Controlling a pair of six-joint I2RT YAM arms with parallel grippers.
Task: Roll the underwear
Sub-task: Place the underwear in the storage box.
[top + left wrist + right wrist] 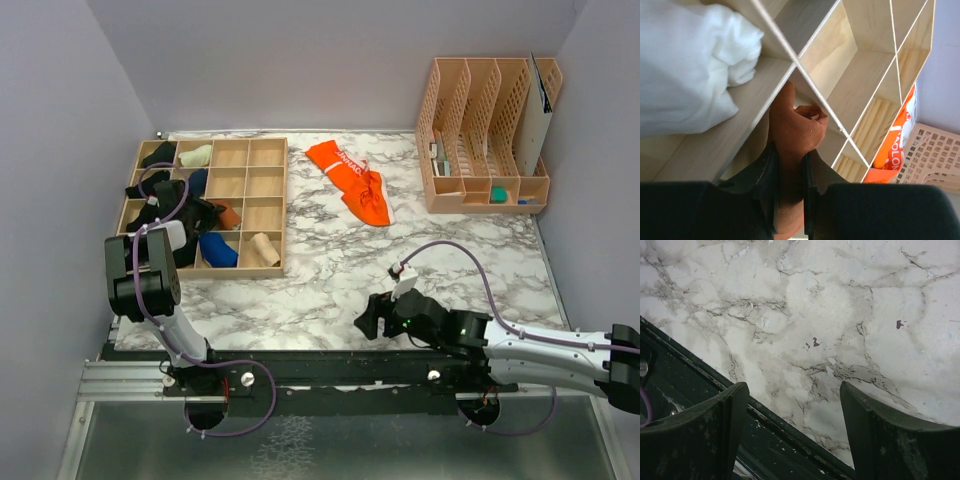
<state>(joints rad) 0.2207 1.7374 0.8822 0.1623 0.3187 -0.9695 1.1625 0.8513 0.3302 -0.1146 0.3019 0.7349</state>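
Observation:
The rust-brown underwear, bunched into a roll, sits in a compartment of the wooden organizer. My left gripper is shut on it. In the top view the roll shows at the left gripper's tip, in the organizer's middle row. The bright orange underwear with a white lettered waistband lies spread flat on the marble table, right of the organizer. It also shows in the left wrist view. My right gripper is open and empty, low over the table's near edge.
The organizer holds small bundles: black, cream, blue, tan, and a white one beside my left gripper. A peach file rack stands at the back right. A dark rail runs along the table's front edge.

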